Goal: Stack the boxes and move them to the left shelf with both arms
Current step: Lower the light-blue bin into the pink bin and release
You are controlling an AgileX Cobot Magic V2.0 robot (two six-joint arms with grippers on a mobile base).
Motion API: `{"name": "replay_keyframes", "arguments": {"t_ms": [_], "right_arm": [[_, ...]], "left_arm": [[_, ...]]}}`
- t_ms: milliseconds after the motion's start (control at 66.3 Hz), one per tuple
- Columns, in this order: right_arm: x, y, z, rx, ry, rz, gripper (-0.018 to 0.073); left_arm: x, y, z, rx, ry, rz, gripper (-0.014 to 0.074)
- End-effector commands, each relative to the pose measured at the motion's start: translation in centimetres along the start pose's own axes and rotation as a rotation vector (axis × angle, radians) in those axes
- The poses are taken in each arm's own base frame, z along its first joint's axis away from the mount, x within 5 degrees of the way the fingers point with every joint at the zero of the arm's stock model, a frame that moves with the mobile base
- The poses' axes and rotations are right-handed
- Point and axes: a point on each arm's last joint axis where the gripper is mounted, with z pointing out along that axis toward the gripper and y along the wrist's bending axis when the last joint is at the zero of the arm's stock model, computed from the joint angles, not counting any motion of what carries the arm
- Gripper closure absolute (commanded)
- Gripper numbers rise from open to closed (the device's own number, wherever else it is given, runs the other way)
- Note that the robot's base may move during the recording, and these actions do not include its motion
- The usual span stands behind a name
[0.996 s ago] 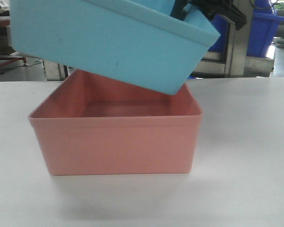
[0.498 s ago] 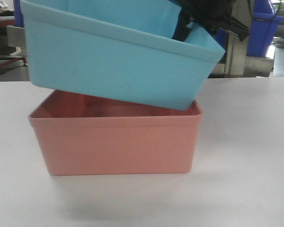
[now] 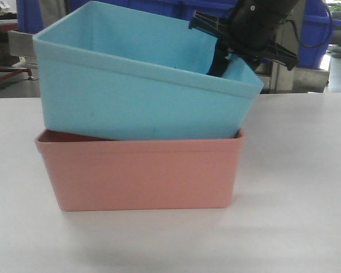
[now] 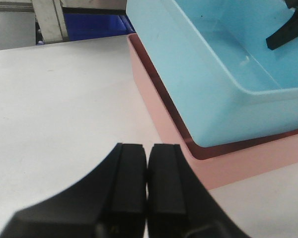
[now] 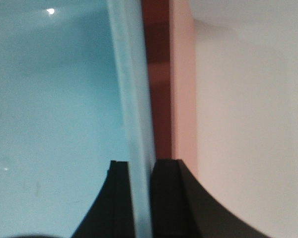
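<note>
Blue box (image 3: 142,96) tilted in pink box (image 3: 139,173) | right gripper (image 5: 141,166) clamps rim | crates (image 3: 315,34) behind

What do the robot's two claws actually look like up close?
Both are matte black. The left gripper has two blocky fingers, flat on the inside, flaring outward in a curve toward the base. The right gripper matches; the front view shows a bulky black body with a thin black cable behind it. No markings show.

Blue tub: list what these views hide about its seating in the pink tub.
- Front view: blue tub base, hidden behind pink tub wall.
- Left wrist view: its far end, cut off by the frame edge.
- Right wrist view: right gripper clamps the rim; everything lower blurred, cropped.
</note>
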Motion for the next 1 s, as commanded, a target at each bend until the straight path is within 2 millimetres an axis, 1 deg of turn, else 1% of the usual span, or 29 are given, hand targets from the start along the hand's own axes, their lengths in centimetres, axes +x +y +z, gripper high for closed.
{"name": "replay_keyframes", "arguments": {"t_ms": [0,106,332,679,739,785,935,981], "right_arm": [[-2.4,1.5,-3.4,-0.057,-0.168,-0.018,0.0503],[-2.3,1.3,-3.4,-0.029,-0.166,-0.057,0.0503],[-2.0,1.0,-3.3,-0.004,-0.132,-0.079,0.0503],[-1.7,0.9,-3.3,0.012,-0.096,-0.151,0.0493],[-1.8,1.0,-3.6,0.01,-0.097,-0.152,0.0438],[-1.8,1.1,-3.8,0.008,-0.101,-0.154,0.0373],[-2.5,1.6,-5.3,0.003,-0.15,-0.182,0.0054],[-2.9,1.9,-6.0,0.005,-0.172,-0.201,0.0003]], "left_arm": [[-1.6,-0.1,-0.4,0.005,-0.104,-0.002,0.0605],[-1.6,-0.1,-0.4,0.005,-0.104,-0.002,0.0605],[-1.6,-0.1,-0.4,0.005,-0.104,-0.002,0.0605],[-1.6,-0.1,-0.4,0.005,-0.104,-0.002,0.0605],[-1.6,-0.1,-0.4,0.005,-0.104,-0.002,0.0605],[-1.6,-0.1,-0.4,0.005,-0.104,-0.002,0.0605],[-1.6,-0.1,-0.4,0.005,-0.104,-0.002,0.0605],[-1.6,-0.1,-0.4,0.005,-0.104,-0.002,0.0605]]}}
